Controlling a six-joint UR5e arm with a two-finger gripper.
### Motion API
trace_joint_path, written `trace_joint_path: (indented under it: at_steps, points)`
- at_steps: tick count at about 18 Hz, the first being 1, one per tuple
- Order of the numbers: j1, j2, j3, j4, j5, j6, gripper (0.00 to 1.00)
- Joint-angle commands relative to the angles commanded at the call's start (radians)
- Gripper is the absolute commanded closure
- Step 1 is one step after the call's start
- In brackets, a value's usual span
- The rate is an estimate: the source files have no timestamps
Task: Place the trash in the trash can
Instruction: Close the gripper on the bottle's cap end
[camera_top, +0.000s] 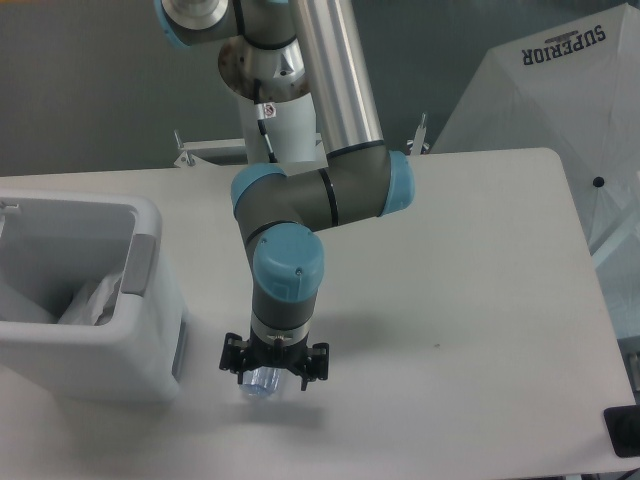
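Observation:
The white boxy trash can (150, 340) stands at the left of the table, with a grey panel (139, 263) on its right wall. The wrinkly clear plastic bag (92, 300) lies inside it. The small clear plastic bottle (262, 382) with a bluish tint sits right under my gripper (272, 378), to the right of the can near the table's front edge. The gripper points straight down over the bottle. Its fingers are visible on either side of the bottle, open and not gripping it.
The white table (470, 280) stretches to the right of the arm. A white umbrella-like cover (560, 90) marked SUPERIOR stands beyond the right edge. A dark object (622, 432) sits at the front right corner.

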Motion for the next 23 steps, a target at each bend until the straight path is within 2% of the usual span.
trace_joint_path:
  at_steps: [23]
  points:
    - [-0.029,-0.06,-0.009,0.012,0.032,0.005,0.0]
